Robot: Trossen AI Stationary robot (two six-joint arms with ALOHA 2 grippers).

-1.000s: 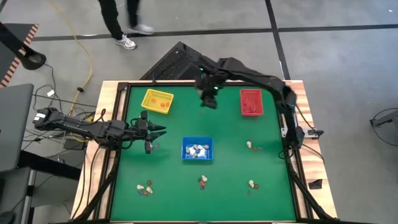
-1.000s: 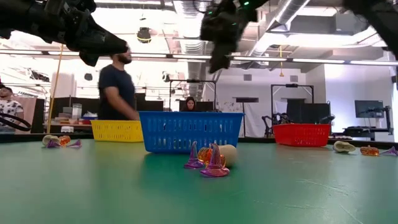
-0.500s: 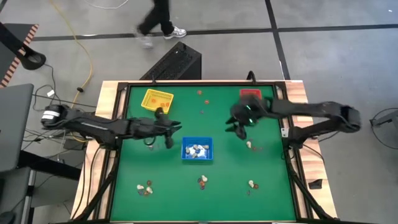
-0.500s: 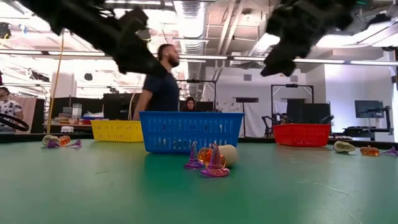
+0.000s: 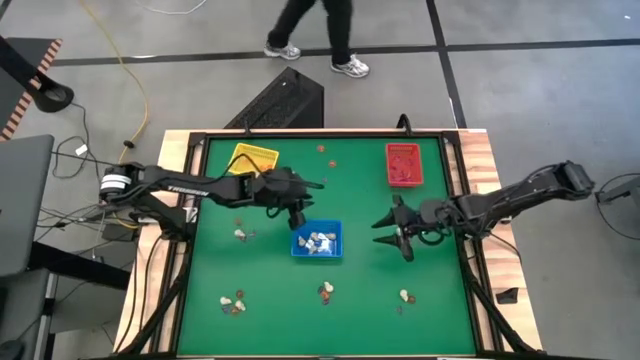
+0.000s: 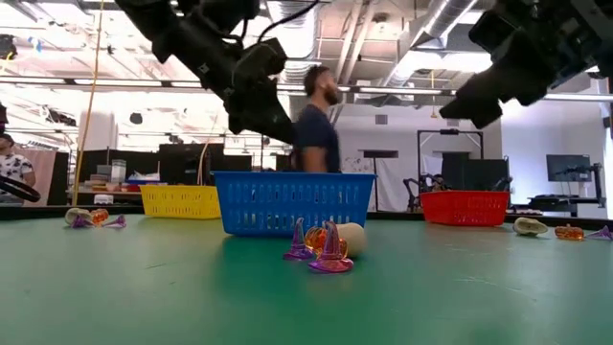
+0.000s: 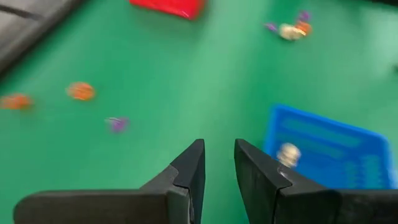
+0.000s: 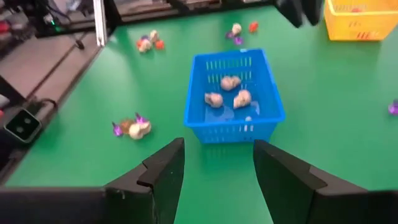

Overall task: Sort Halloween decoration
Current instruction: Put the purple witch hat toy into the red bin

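Illumination is even and bright in all four views. In the low view, ceiling strip lights glare white and both arms read as dark silhouettes against them. The green table shows only soft, faint shadows. The left wrist view is strongly motion-blurred; trinkets appear smeared. The walking person is fairly sharp in the high view.

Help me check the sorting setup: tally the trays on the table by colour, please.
Yellow tray: 1
Red tray: 1
Blue tray: 1
Total: 3 trays
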